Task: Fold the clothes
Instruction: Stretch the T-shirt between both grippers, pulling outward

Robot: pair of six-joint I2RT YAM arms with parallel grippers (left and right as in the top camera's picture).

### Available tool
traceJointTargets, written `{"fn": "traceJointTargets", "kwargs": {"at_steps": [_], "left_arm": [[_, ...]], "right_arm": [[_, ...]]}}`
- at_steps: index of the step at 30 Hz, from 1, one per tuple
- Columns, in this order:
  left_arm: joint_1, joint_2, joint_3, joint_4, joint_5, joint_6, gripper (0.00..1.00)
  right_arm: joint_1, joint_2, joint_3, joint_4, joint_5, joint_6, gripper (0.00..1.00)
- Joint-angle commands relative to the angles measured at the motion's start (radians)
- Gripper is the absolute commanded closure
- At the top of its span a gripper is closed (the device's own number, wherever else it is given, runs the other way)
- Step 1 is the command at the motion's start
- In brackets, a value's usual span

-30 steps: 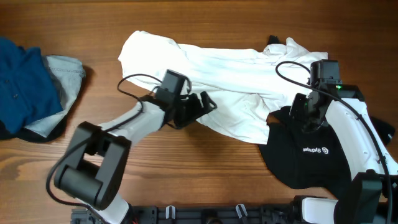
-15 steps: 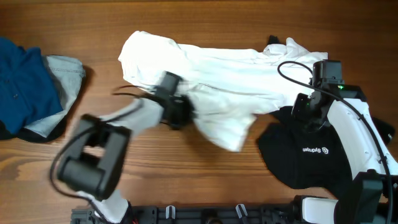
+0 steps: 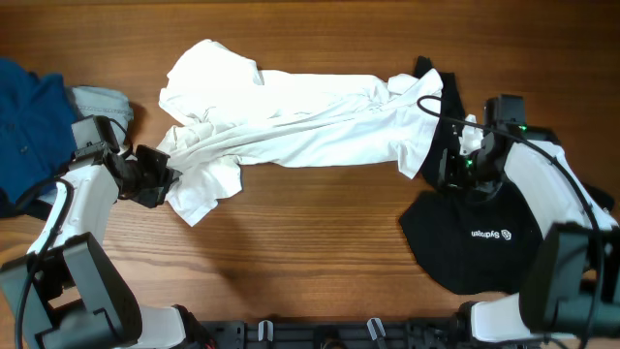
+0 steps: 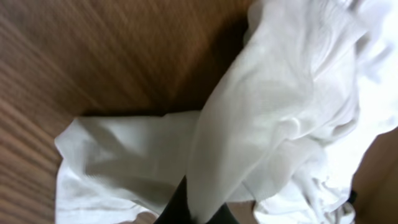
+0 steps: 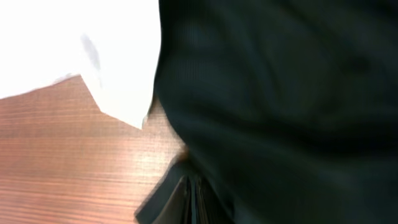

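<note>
Over the bench (image 3: 320, 281), the overhead view gives you the shirt (image 3: 300, 121) pulled out in a long white band from left to right. Its left part is bunched and drapes down onto the wood. Your left end effector (image 3: 167, 179) sits at that bunched left edge, closed on the white cloth. Behind that arm, at the far left edge, lies the blue garment (image 3: 29, 116) with a grey cloth (image 3: 102, 102) just beside it, both apart from the shirt. On the right, the black garment (image 3: 480, 242) lies flat near the bench's front edge. A black strip runs up from it along the shirt's right end. Your right end effector (image 3: 450, 173) is down at the spot where the shirt's right end meets that black cloth.

On the left wrist camera, the shirt (image 4: 280, 112) fills most of the picture in loose folds over the bench (image 4: 93, 56). A fold of it runs down into the left end effector (image 4: 193, 211), which is clamped on it.

On the right wrist camera, the black garment (image 5: 280, 93) covers most of the picture, with a corner of the shirt (image 5: 74, 37) at upper left over the wood. The right end effector (image 5: 191, 199) has its fingers together. Black cloth lies against them, but you cannot tell whether any is pinched.
</note>
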Motion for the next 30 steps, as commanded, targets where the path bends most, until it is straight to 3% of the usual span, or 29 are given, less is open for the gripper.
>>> {"fn": "traceJointTargets", "kwargs": {"at_steps": [1,6,9,12,16,20,21,24,26,30], "left_arm": [[-0.024,-0.003,-0.005,-0.016,0.023,0.064,0.96],[-0.043,-0.003,-0.005,-0.042,0.023,0.082,0.96],[-0.043,-0.003,-0.005,-0.070,-0.002,0.093,0.96],[-0.043,-0.003,-0.005,-0.091,-0.013,0.148,0.96],[-0.042,-0.003,-0.005,-0.117,-0.043,0.167,0.96],[-0.042,-0.003,-0.005,-0.105,-0.084,0.167,0.96],[-0.042,-0.003,-0.005,-0.098,-0.084,0.167,0.96],[-0.042,-0.003,-0.005,-0.082,-0.084,0.167,0.96],[-0.042,-0.003,-0.005,-0.078,-0.084,0.167,0.96],[-0.042,-0.003,-0.005,-0.067,-0.084,0.167,0.96]], "right_arm": [[0.002,0.105,-0.010,0.126,-0.027,-0.024,0.96],[-0.028,0.278,-0.007,0.365,0.137,0.023,0.96],[-0.119,0.324,0.024,0.397,0.307,0.102,0.96],[-0.283,0.324,0.129,0.343,0.329,0.165,0.96],[-0.462,0.324,0.301,0.244,0.082,0.184,0.96],[-0.465,0.306,0.367,0.105,-0.210,0.041,0.95],[-0.443,0.294,0.367,0.040,-0.260,-0.006,0.92],[-0.332,0.273,0.367,-0.165,-0.300,-0.097,0.58],[-0.236,0.273,0.342,-0.242,-0.293,-0.084,0.52],[-0.058,0.273,0.217,-0.194,-0.293,0.124,0.48]]}}
